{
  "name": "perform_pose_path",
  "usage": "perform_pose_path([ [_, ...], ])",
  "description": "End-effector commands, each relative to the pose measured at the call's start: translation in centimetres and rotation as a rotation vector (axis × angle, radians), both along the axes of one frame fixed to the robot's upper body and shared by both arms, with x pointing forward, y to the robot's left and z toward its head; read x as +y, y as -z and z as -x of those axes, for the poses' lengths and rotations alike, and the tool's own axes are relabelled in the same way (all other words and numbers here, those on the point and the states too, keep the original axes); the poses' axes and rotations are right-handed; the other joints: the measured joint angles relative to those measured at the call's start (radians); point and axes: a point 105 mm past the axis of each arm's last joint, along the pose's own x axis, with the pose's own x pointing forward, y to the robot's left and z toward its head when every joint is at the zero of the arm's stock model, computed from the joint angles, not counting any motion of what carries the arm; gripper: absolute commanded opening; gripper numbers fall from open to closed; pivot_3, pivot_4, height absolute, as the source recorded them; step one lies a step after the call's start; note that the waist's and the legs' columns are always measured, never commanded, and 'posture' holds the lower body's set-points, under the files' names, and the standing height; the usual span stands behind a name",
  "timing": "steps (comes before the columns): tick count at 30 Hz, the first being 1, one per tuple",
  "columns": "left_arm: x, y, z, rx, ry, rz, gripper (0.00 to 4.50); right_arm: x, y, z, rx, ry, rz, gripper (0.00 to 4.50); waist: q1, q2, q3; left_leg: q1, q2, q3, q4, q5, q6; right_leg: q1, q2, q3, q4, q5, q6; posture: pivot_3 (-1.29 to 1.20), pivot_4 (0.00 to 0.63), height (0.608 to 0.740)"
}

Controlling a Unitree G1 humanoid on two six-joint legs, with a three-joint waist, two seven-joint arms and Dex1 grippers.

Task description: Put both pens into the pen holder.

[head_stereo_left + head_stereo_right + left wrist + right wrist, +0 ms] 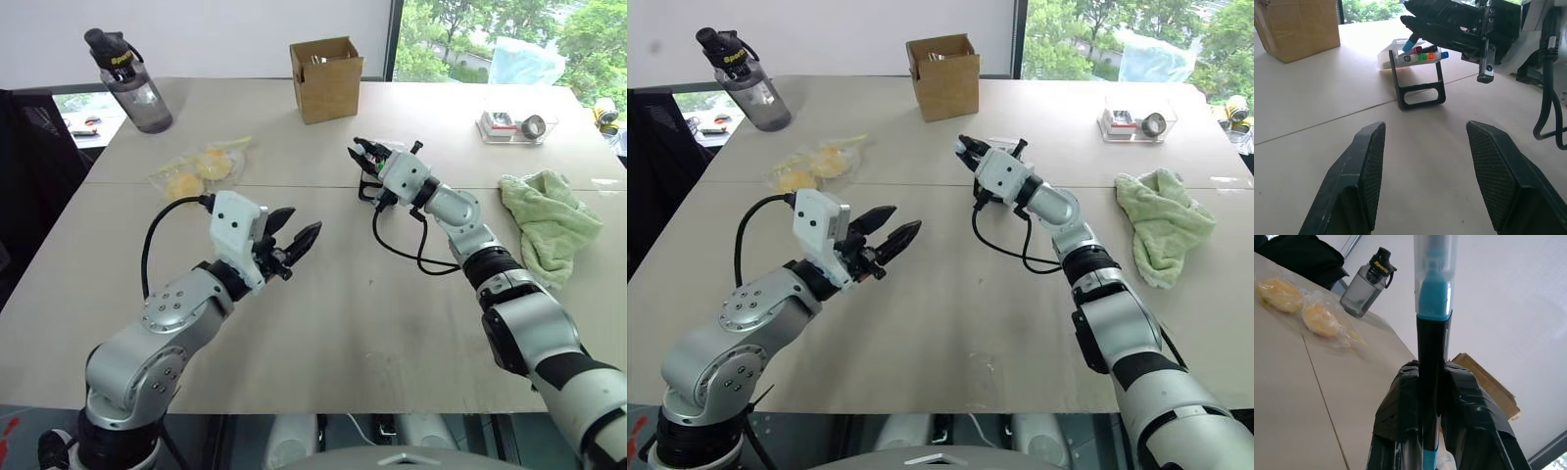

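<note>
Two arms reach out over the pale table. The right gripper (1430, 396) has its fingers pinched tight on the black barrel of the light-blue pen (1433, 298), whose clear cap and blue end stick out past the fingertips. From the left wrist view that arm hangs just over the pen holder (1418, 73), with the pen's blue end (1409, 45) slanting down to the holder's white top, at or just above a slot; I cannot tell whether it is touching. Coloured tips, among them pink, green, orange and blue, already show in the slots of the white block, which sits on its black frame stand near the middle of the table, in front of the brown cardboard box (326, 78). The left gripper (294, 242) hovers low over bare tabletop, well short of the holder, its two black fingers partly open and holding nothing. A grey water bottle (132, 83) stands at the far left corner, a clear bag of yellow pieces (201, 164) lies nearer, and a green cloth (549, 220) is crumpled on the right.
</note>
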Motion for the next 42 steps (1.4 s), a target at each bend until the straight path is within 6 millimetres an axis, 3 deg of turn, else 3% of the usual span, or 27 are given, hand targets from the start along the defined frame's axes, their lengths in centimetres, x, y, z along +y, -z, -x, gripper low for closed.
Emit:
perform_pose_path([
  [1,-0.5,-1.7,0.7,-0.073,0.025,0.005,2.68,-0.1,-1.8,-0.2,-0.065,0.014,-0.012,0.10,0.000,0.000,0.000,0.000,0.000,0.000,0.000,0.000,0.000,0.000,0.000,0.000,0.000,0.000,0.000,0.00,0.150,0.739],
  [2,-0.5,-1.6,0.7,-0.071,0.025,0.004,2.68,-0.1,-1.7,-0.3,-0.062,0.021,-0.006,0.10,0.000,0.000,0.000,0.000,0.000,0.000,0.000,0.000,0.000,0.000,0.000,0.000,0.000,0.000,0.000,0.00,0.150,0.739],
  [3,-0.5,-1.5,0.7,-0.070,0.026,0.003,2.73,-0.1,-1.7,-0.4,-0.062,0.026,0.000,1.10,0.000,0.000,0.000,0.000,0.000,0.000,0.000,0.000,0.000,0.000,0.000,0.000,0.000,0.000,0.000,0.00,0.150,0.739],
  [5,-0.6,-1.5,0.7,-0.068,0.026,0.004,2.73,-0.1,-1.6,-0.7,-0.051,0.034,0.013,1.75,0.000,0.000,0.000,0.000,0.000,0.000,0.000,0.000,0.000,0.000,0.000,0.000,0.000,0.000,0.000,0.00,0.150,0.739],
  [10,-0.5,-1.4,0.8,-0.065,0.021,0.006,2.73,-0.4,-1.8,-1.1,-0.049,0.064,0.017,4.19,0.000,0.000,0.000,0.000,0.000,0.000,0.000,0.000,0.000,0.000,0.000,0.000,0.000,0.000,0.000,0.00,0.150,0.739],
  [11,-0.4,-1.4,0.8,-0.064,0.020,0.005,2.73,-0.4,-1.8,-1.2,-0.051,0.068,0.014,4.36,0.000,0.000,0.000,0.000,0.000,0.000,0.000,0.000,0.000,0.000,0.000,0.000,0.000,0.000,0.000,0.00,0.150,0.739],
  [21,-0.4,-1.3,0.8,-0.060,0.024,0.003,2.73,-0.7,-2.6,0.3,-0.047,-0.040,-0.093,4.36,0.000,0.000,0.000,0.000,0.000,0.000,0.000,0.000,0.000,0.000,0.000,0.000,0.000,0.000,0.000,0.00,0.150,0.739],
  [27,0.1,-0.6,1.0,-0.041,0.011,0.006,2.73,-1.8,1.6,3.2,0.292,-0.237,-0.103,4.36,0.006,0.000,0.000,0.000,0.000,-0.001,0.000,0.000,0.000,0.001,-0.001,-0.001,0.000,0.000,0.000,0.00,0.150,0.739],
  [32,2.0,3.1,2.7,0.075,-0.028,-0.053,2.73,-4.7,5.7,7.5,0.662,-0.290,-0.051,4.36,0.005,0.001,0.000,0.000,0.000,-0.001,0.000,0.000,0.000,0.001,-0.003,-0.002,0.000,0.000,0.000,0.00,0.150,0.739],
  [37,3.9,7.3,4.7,0.187,-0.044,-0.176,2.73,-8.6,8.6,10.2,0.811,-0.198,-0.026,4.36,0.003,0.001,0.000,0.002,0.000,-0.001,-0.001,-0.003,0.005,0.002,-0.002,-0.002,0.000,0.000,0.000,0.00,0.150,0.739],
  [42,5.2,8.9,5.0,0.208,-0.065,-0.212,2.73,-10.6,9.7,11.3,0.847,-0.111,-0.050,4.36,0.006,0.002,0.000,0.002,0.000,-0.001,0.000,-0.003,0.005,0.002,-0.001,-0.002,0.000,-0.001,0.000,0.00,0.150,0.739],
])
